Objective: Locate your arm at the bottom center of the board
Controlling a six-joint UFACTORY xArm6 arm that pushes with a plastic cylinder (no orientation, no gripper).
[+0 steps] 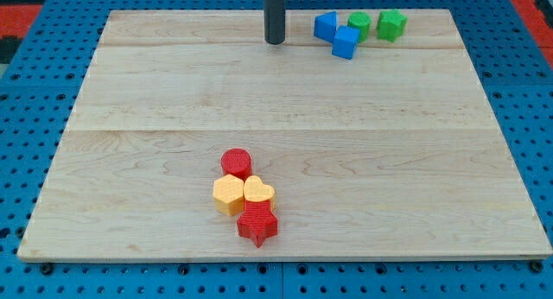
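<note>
- Standing near the view's top centre, my tip (275, 41) rests on the wooden board (130, 92), just left of the blue (325, 25), (345, 42) and green (359, 24), (391, 24) blocks.
- No claw is fitted; the rod holds nothing.
- Target: the board's bottom centre, well apart from my tip.
- Risk: the red cylinder (236, 162), yellow hexagon (228, 195), yellow heart (257, 192) and red star (257, 223) cluster near the target; a straight run could scatter them.
- Hidden: the rod's upper part is cut off.

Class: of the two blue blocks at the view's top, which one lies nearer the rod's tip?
The upper-left blue block lies nearer my tip; the other blue block sits lower and farther toward the view's right.
</note>
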